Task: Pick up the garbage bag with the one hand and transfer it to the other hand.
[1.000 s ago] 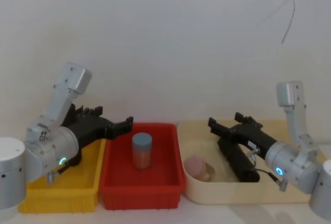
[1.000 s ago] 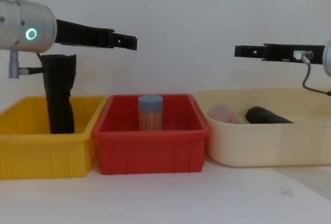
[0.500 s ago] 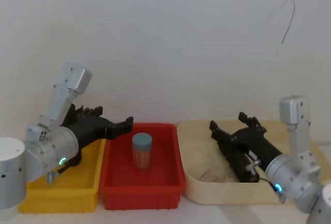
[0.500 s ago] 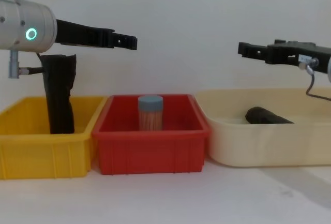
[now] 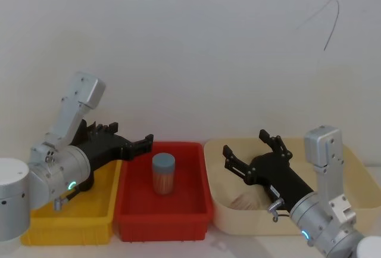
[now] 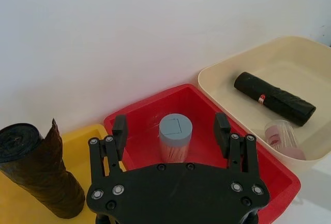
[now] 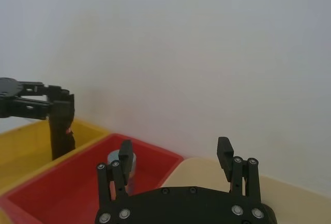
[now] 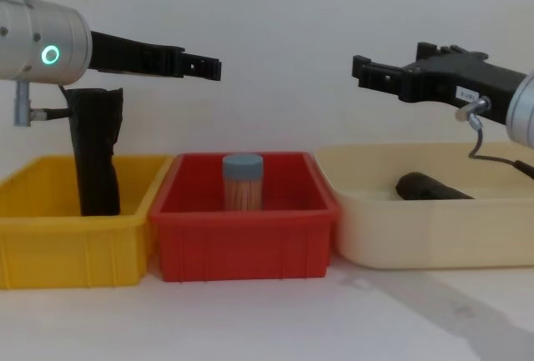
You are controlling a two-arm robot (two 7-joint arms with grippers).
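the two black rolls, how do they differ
The roll in the cream tub lies flat; the roll in the yellow bin stands upright. The tub roll has a red-and-white label; the bin roll has none and a ragged top. Both are black plastic, untouched by either hand.

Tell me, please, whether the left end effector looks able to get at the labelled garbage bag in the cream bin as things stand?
Probably yes. The garbage bag lies uncovered in the cream bin, open from above. The left end effector hangs open above the red bin, so it must cross that; the right end effector hovers nearby.

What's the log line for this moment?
left gripper: open, above red bin | right gripper: open, above cream tub | garbage bag: in tub, ungrasped
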